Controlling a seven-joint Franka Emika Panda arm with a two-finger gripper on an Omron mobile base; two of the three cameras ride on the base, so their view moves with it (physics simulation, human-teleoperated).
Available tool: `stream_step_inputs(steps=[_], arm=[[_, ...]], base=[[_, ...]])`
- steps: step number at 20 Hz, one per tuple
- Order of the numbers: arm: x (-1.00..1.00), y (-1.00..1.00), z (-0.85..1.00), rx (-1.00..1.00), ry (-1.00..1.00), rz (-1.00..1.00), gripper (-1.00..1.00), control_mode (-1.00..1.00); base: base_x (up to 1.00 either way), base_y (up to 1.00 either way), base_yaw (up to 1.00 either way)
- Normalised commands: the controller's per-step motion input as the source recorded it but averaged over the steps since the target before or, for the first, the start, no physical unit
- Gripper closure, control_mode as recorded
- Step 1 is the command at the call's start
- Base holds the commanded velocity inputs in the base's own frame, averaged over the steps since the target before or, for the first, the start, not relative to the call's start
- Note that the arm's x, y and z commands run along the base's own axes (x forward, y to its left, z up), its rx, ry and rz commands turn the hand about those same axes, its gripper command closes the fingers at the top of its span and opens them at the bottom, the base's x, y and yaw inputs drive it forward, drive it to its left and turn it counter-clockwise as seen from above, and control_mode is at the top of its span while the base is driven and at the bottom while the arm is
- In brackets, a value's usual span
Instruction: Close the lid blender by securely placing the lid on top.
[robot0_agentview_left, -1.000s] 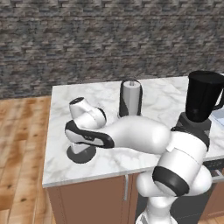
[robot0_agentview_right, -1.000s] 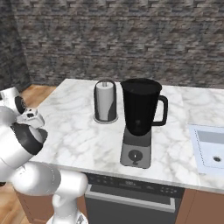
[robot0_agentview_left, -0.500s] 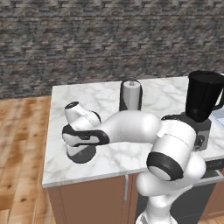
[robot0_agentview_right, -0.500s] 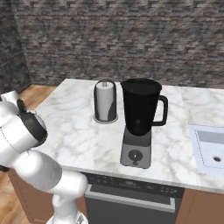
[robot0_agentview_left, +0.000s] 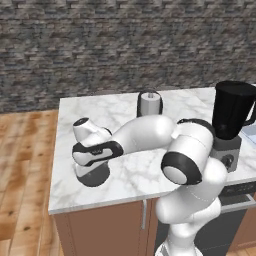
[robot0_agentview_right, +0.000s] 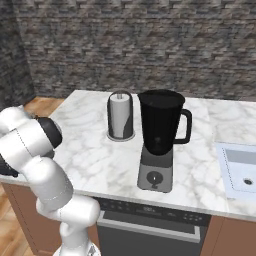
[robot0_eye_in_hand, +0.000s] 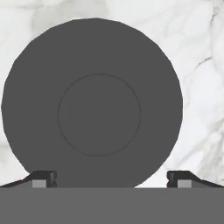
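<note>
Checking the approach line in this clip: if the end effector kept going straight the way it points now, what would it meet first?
Most likely the lid, lying flat on the marble counter. In the hand view the open end effector looks straight down at it, fingertips spread clearly narrower than the disc. How far above it sits is unclear.

The lid (robot0_eye_in_hand: 92, 103) is a flat dark grey-black, plain but for a faint thin ring traced at its middle. It lies on a counter (robot0_agentview_left: 125, 177) of white marble veined in soft grey — the same pattern runs across the whole top. The blender (robot0_agentview_right: 160, 137) pairs a glossy black jar with a mid-grey base and a darker knob. The paper-towel roll (robot0_agentview_right: 120, 119) is pale grey in a dark holder. The back wall (robot0_agentview_right: 150, 45) is mottled grey-brown stone; the floor (robot0_agentview_left: 22, 165) is warm orange-brown wood planking, the cabinet fronts (robot0_agentview_left: 105, 227) reddish brown.
</note>
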Motion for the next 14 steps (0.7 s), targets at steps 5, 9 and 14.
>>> stream_step_inputs(steps=[5, 9, 14], arm=[[0.21, 0.24, -0.24, 0.00, 0.02, 0.00, -1.00, -1.00], [0.20, 0.12, -0.17, 0.00, 0.00, 0.00, -1.00, -1.00], [0.19, 0.02, -0.18, 0.00, 0.00, 0.00, -1.00, -1.00]], base=[[0.00, 0.00, 0.00], [0.00, 0.00, 0.00], [0.00, 0.00, 0.00]])
